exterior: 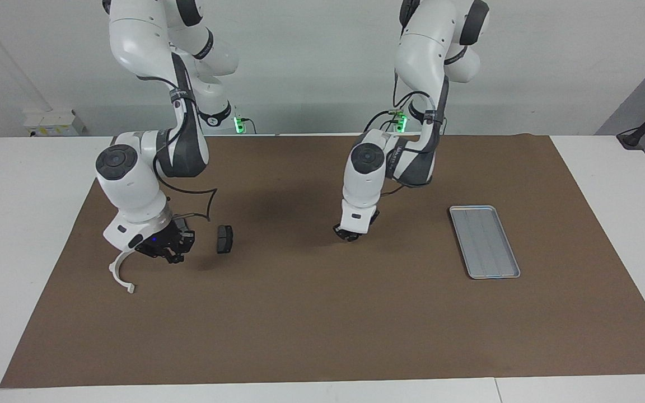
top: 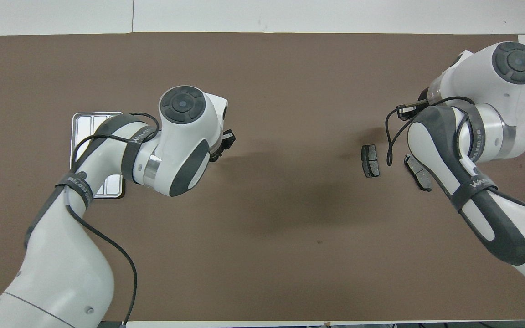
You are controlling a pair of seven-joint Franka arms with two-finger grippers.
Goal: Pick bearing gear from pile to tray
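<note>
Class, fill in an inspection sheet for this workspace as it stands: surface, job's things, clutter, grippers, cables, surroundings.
Surface: brown rectangular mat on a white table.
Job's things: flat silver-grey metal tray toward the left arm's end, nothing in it; two dark grey brake pads, one in the open, one partly under the right arm; white curved arc bracket beside the right gripper.
Clutter: nothing seen.
Grippers: right gripper low beside the pads, jaws slightly open; left gripper over bare mat mid-table, any load too small to tell.
Cables: black cables loop along both arms.
Surroundings: plain white wall.
</note>
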